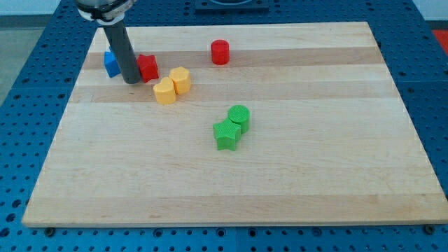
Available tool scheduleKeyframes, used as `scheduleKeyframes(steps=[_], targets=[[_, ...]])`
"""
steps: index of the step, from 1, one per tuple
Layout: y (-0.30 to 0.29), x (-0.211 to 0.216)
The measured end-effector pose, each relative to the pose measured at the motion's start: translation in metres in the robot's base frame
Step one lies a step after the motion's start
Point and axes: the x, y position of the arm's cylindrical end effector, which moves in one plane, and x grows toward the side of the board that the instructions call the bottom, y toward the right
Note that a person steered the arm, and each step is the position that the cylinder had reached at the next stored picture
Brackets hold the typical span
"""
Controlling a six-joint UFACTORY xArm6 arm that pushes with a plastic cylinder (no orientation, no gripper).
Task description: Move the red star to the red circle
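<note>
Red star [148, 67] is lying near the tabletop's [294, 189] upper-left area, well to the view's left of the red circle [220, 52], which is standing apart near the top edge. Bare wood is lying between the two along the direct line.

Handling assessment: the star appears to be a small, rigid, light block resting flat on smooth wood. It is likely sliding readily under a sideways push and unlikely to deform or break. Its notched outline is a concern: a push landing off-centre or on a point is liable to spin it rather than drive it straight. Best contact, in my judgement, is on its left face, in line with the star's centre and the circle.

Hand: none fitted. The arm is ending in a plain dark rod, so nothing is opening, closing or holding any object. My tip [131, 81] is resting on the tabletop at the star's left side, touching it or very nearly so; the exact contact cannot be resolved. A blue block [110, 63], shape partly hidden by the rod, is sitting just to the left of the rod.

Two yellow blocks [172, 85] are lying just below and right of the star, touching each other. A green circle [239, 115] and green star [227, 134] are sitting together mid-board, well clear.
</note>
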Motion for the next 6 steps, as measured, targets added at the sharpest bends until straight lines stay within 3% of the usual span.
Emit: scheduleKeyframes(steps=[3, 6], targets=[[0.037, -0.038], [0.063, -0.041]])
